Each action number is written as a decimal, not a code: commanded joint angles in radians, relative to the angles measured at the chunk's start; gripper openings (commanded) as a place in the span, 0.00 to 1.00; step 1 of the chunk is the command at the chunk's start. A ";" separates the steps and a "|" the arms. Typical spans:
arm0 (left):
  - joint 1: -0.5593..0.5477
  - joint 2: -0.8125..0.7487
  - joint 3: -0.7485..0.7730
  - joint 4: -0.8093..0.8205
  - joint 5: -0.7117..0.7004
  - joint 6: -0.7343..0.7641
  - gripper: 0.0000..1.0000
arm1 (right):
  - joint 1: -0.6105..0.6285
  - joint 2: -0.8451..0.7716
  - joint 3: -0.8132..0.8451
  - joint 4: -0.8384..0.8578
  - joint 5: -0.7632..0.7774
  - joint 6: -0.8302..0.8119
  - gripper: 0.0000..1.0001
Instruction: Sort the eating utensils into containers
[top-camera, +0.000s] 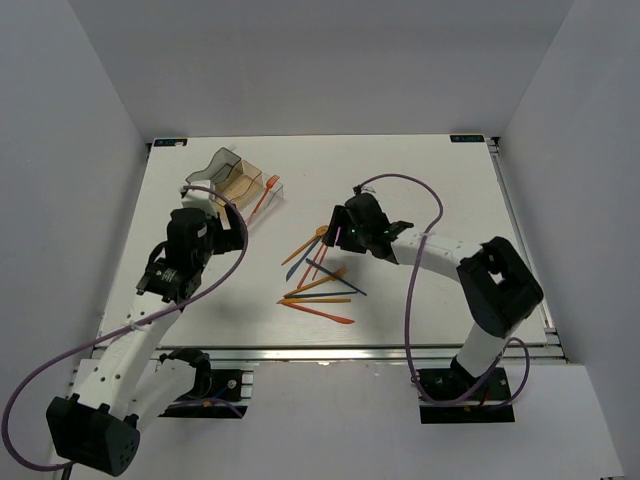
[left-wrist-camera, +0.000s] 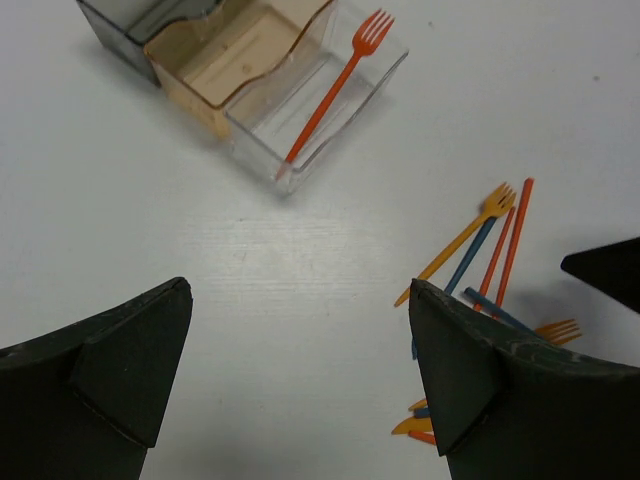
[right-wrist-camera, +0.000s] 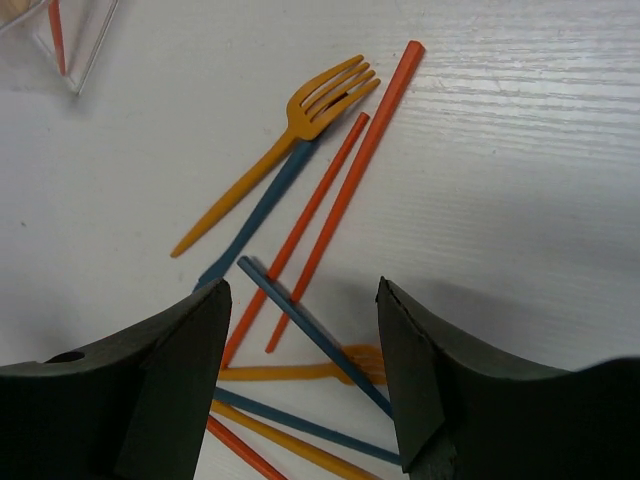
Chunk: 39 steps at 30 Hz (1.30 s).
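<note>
The containers (top-camera: 232, 172) stand at the table's back left, a joined row of a smoky grey bin (left-wrist-camera: 120, 25), an amber bin (left-wrist-camera: 215, 60) and a clear bin (left-wrist-camera: 385, 75). An orange fork (left-wrist-camera: 325, 100) leans inside the clear bin. The other eating utensils (top-camera: 320, 285) lie in a loose pile mid-table, orange, yellow-orange and dark blue-grey. My left gripper (left-wrist-camera: 300, 290) is open and empty, hovering over bare table just in front of the bins. Over the pile's upper end, my right gripper (right-wrist-camera: 303, 290) is open, with a blue-grey utensil (right-wrist-camera: 300, 320) and a yellow-orange fork (right-wrist-camera: 340, 365) lying between its fingers.
A yellow-orange fork (right-wrist-camera: 290, 140) and two red-orange handles (right-wrist-camera: 340, 185) fan out ahead of the right gripper. The right gripper's dark tip (left-wrist-camera: 610, 270) shows at the right edge of the left wrist view. White walls enclose the table.
</note>
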<state>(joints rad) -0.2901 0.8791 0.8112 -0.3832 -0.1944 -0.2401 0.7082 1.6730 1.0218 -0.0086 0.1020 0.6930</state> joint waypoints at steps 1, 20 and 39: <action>0.000 -0.022 -0.009 0.026 -0.002 -0.030 0.98 | -0.003 0.072 0.099 0.056 0.053 0.187 0.66; -0.131 0.719 0.457 0.012 0.308 0.149 0.84 | -0.165 -0.381 -0.255 0.013 0.147 0.093 0.65; -0.270 1.074 0.643 -0.080 0.266 0.311 0.44 | -0.329 -0.834 -0.328 -0.269 0.036 -0.173 0.67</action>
<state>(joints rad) -0.5579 1.9491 1.4269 -0.4492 0.0601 0.0456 0.3832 0.8459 0.7017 -0.2733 0.1677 0.5560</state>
